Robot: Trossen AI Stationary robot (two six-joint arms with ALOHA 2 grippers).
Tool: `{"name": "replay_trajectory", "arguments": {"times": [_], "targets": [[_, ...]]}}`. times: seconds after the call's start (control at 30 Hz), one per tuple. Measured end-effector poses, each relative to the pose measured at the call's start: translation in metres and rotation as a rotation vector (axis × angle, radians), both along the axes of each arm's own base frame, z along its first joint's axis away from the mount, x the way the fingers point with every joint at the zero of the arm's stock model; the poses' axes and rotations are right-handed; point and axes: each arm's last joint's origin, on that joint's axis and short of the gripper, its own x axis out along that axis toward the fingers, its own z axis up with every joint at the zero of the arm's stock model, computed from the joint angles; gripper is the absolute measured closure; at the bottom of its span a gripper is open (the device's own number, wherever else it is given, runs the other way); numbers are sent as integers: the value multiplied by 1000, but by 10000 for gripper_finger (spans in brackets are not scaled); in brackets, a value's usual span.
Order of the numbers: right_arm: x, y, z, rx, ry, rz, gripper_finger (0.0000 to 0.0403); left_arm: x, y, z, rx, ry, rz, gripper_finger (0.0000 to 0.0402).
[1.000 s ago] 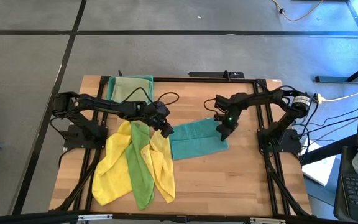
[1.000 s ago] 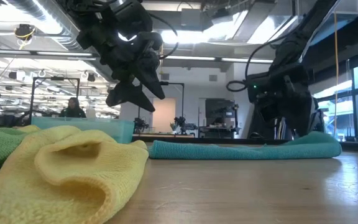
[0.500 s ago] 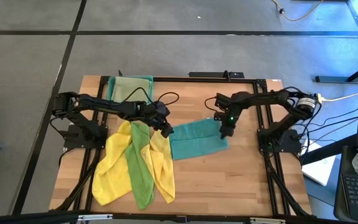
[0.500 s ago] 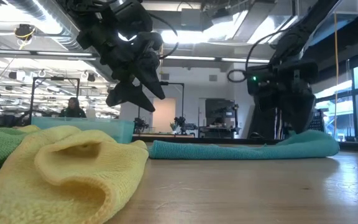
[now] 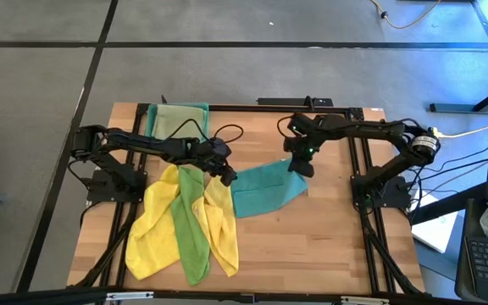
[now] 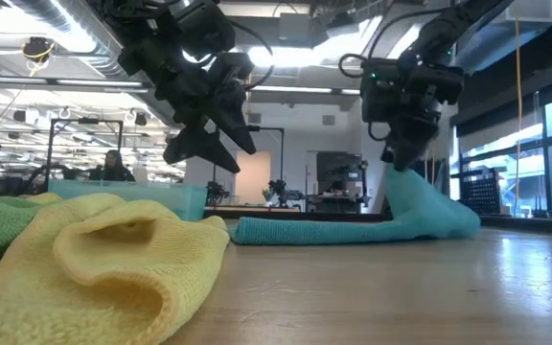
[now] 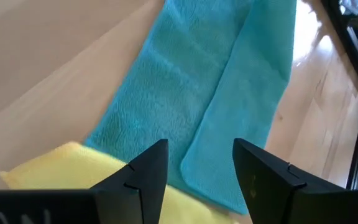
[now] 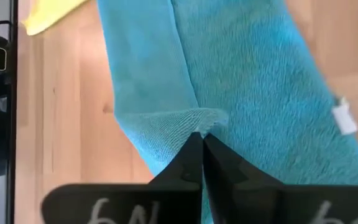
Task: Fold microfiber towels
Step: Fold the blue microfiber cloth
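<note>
The teal towel (image 5: 261, 193) lies at mid-table, its left part flat on the wood and its right end raised. My right gripper (image 5: 297, 163) is shut on that raised end, above the table (image 6: 400, 158). My left gripper (image 5: 226, 177) hangs open and empty above the towel's left edge (image 7: 197, 177), clear of it in the low view (image 6: 220, 134). Two yellow towels (image 5: 152, 222) (image 5: 224, 225) and a bright green one (image 5: 192, 227) lie overlapped at the front left. A pale olive towel (image 5: 174, 120) lies in the teal tray. My right gripper pinches a bunched fold of the teal towel (image 8: 202, 119) at its right end between its two shut fingers, which come from above and point down. That end is lifted and hangs as a cone (image 6: 420, 201) below the fingers. The towel's left part stays on the table.
The translucent teal tray (image 5: 203, 108) stands at the table's far left corner and shows in the low view (image 6: 151, 195). Bare wood lies to the right of the teal towel and along the near edge. A person sits in the room far behind the table (image 6: 113, 168).
My right gripper has gone up and a little toward the table's far left, taking the teal towel's right end with it. That end, flat on the table before, is now lifted and drawn left, while the towel's left part has stayed in place.
</note>
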Motion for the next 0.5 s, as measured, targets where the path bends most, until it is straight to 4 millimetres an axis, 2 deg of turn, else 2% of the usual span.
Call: {"name": "replay_trajectory", "arguments": {"times": [0.1, 0.33, 0.5], "targets": [[3, -1, 5, -17, -21, 18, 389, 4, 3, 5, 56, -67, -2, 227], [5, -1, 20, -35, -66, 127, 397, 20, 18, 31, 182, -391, 4, 227], [11, -4, 35, -76, -117, 165, 387, 31, 21, 26, 163, -481, -38, 227]]}}
